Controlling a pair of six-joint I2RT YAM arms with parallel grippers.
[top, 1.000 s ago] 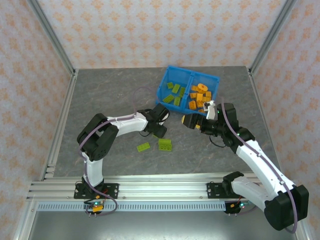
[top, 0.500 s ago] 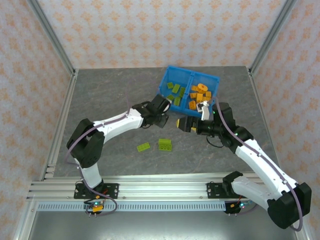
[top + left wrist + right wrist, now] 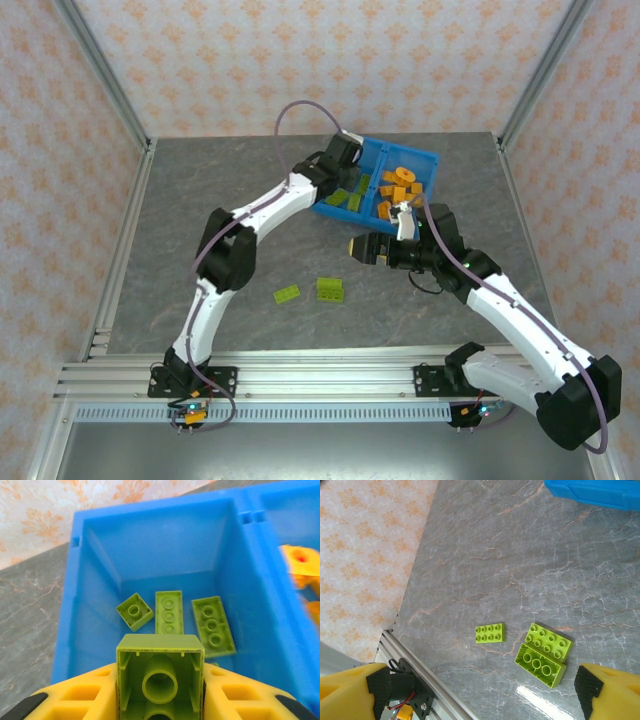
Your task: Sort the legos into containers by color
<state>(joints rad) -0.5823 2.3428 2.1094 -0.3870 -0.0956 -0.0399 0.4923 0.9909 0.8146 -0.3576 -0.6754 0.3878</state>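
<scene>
1. The left pincer (image 3: 336,158) had swung from mid-tabletop to above the blue bin (image 3: 75,610) by the far edge, gripping one green lego (image 3: 160,675) over the green side.
2. The right pincer (image 3: 360,246), open wide, had stayed clear of the loose green legos (image 3: 543,653) near the front edge.
3. A drop looked ready.

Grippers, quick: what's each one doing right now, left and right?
The left gripper is shut on a lime green brick, over the blue bin.
The right gripper is open, holding nothing.

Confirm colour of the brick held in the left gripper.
Lime green. The small studded plastic brick shows best in the left wrist view.
</scene>
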